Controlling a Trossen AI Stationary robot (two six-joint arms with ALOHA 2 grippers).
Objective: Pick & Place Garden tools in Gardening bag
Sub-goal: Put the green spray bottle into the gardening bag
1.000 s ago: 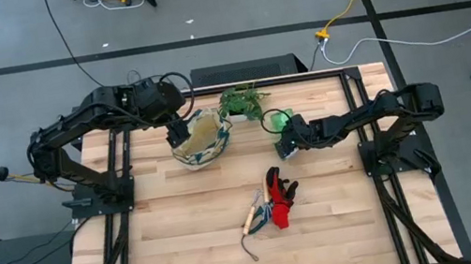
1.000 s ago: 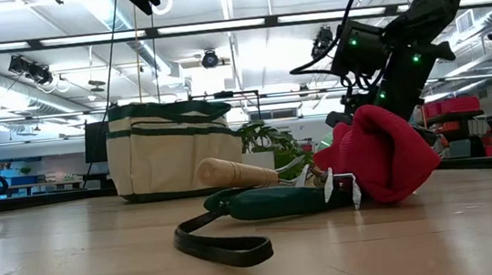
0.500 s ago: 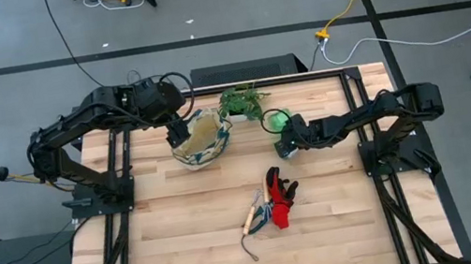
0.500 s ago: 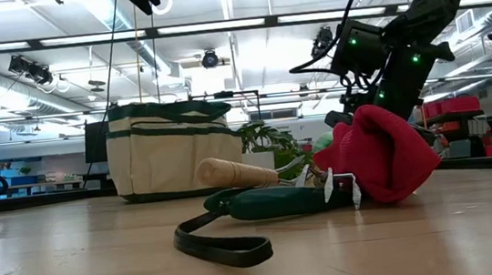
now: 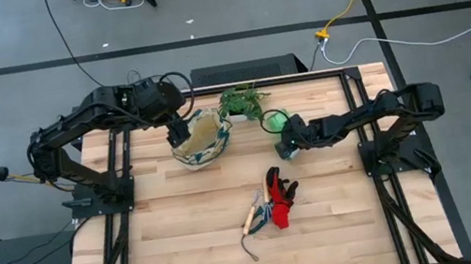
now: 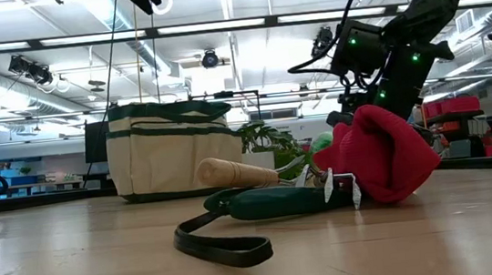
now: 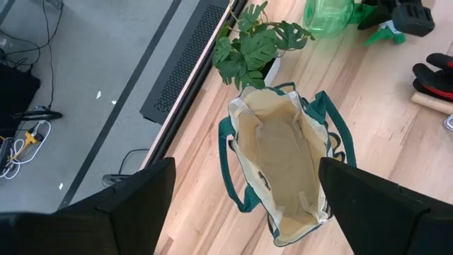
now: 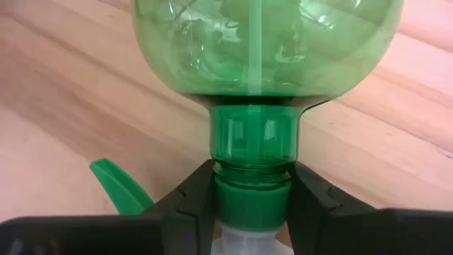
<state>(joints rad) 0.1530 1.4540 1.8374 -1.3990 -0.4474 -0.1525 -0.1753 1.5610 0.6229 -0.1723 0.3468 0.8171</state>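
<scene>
Counter [image 5: 196,242]: light wood planks, things grouped toward the far edge and the middle.

Gardening bag [image 5: 200,139]: upright near the far edge, left of centre, mouth open, cream lining showing. Potted plant [image 5: 241,103] just beside it toward the far edge.

Left gripper [image 5: 180,127]: held above the bag's left rim; jaws released, spread wide, holding nothing.

Right gripper [image 5: 288,142]: low near the far edge, right of centre; jaws clenched on the neck of the spray bottle [image 8: 263,49], whose round green body lies just beside the plant.

Gloves [image 5: 282,198]: red and black, bunched at the counter's middle.

Hand rake [image 5: 259,213]: wooden handle, touching the gloves on their left side; a dark strap [image 6: 220,243] trails toward the near edge.
</scene>
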